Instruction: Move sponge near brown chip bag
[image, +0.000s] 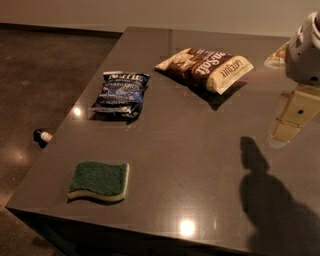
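Sponge (99, 180): flat on table (190, 155) near front-left corner, dark green scouring face up, pale yellow foam beneath, wavy edges. Brown chip bag (204, 67): lying flat toward far side, brown and cream, white lettering, crinkled; well apart from sponge. Gripper (294, 116): at right edge, touching neither.

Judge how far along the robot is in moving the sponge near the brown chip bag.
Done: nothing yet. The sponge lies at the near left corner of the table, far from the brown chip bag. In hand: nothing; the gripper hangs at the right edge of the view, apart from the sponge. Left: reaching, grasping, carrying and placing.
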